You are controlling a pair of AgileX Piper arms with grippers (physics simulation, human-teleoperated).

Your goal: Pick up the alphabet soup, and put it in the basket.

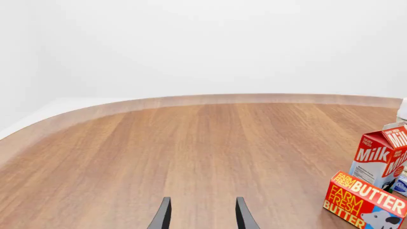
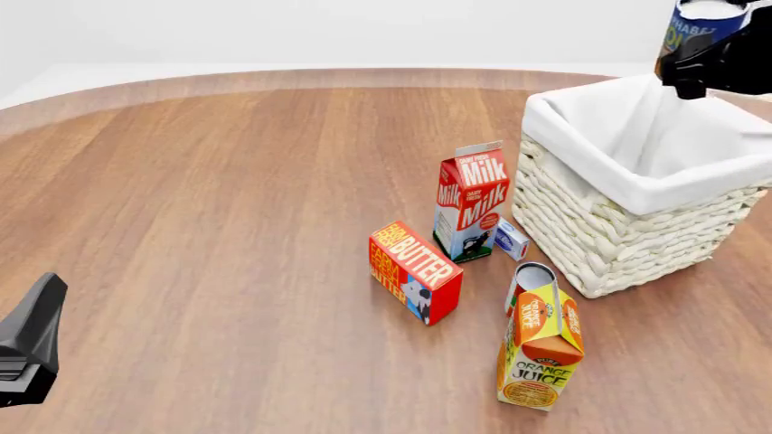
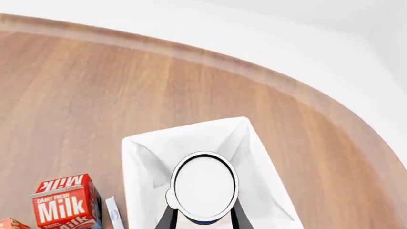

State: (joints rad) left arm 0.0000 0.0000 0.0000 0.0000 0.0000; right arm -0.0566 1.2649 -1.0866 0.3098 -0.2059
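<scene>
The alphabet soup can [image 2: 696, 25], with a blue and yellow label and a silvery-white lid [image 3: 204, 186], is held in my right gripper [image 2: 721, 65] high above the far right part of the white wicker basket [image 2: 616, 240]. In the right wrist view the can hangs over the basket's white cloth liner [image 3: 146, 157], with my right gripper [image 3: 202, 220] shut on its sides. My left gripper [image 1: 202, 217] is open and empty, low over bare table at the near left. It also shows in the front view [image 2: 31, 348].
Left of the basket stand a milk carton [image 2: 473, 199] and a small blue-white box [image 2: 512, 240]. A butter box [image 2: 414, 271], a red-and-white can [image 2: 529, 282] and an orange juice carton [image 2: 543, 348] sit nearer. The table's curved far edge [image 1: 190, 101] runs behind.
</scene>
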